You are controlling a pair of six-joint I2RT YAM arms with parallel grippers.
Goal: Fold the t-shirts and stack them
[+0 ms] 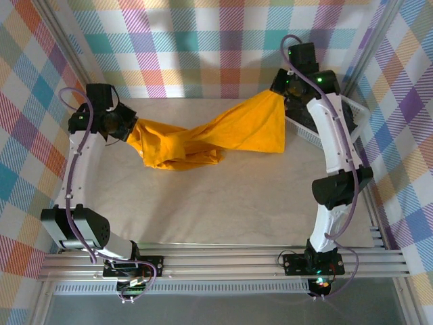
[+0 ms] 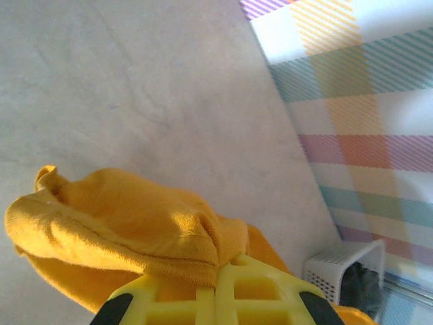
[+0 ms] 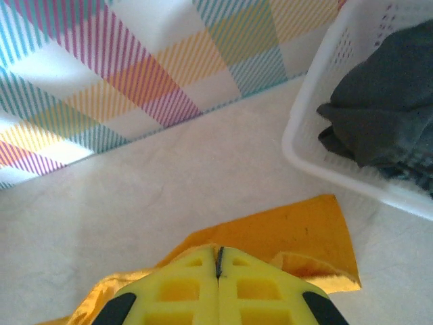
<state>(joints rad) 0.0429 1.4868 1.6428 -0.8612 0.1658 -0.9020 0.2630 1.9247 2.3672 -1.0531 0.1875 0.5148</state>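
Closest to each wrist lens, yellow fingers [image 3: 183, 288] meet flush. Your right tool [image 3: 218, 252] is clenched on one edge of the orange shirt [image 3: 284, 227]; your left tool [image 2: 215, 274] is clenched on a bunched fold of the same shirt. Seen from above, the left tool sits at 10 o'clock of the worktop [image 1: 223, 210] and the right tool at 1 o'clock. The orange shirt spans between them, twisted at its middle, its bulk drooping near the left tool. At 2 o'clock stands the white basket [image 3: 298, 149], holding the dark shirt [image 3: 385, 115] in a crumpled heap.
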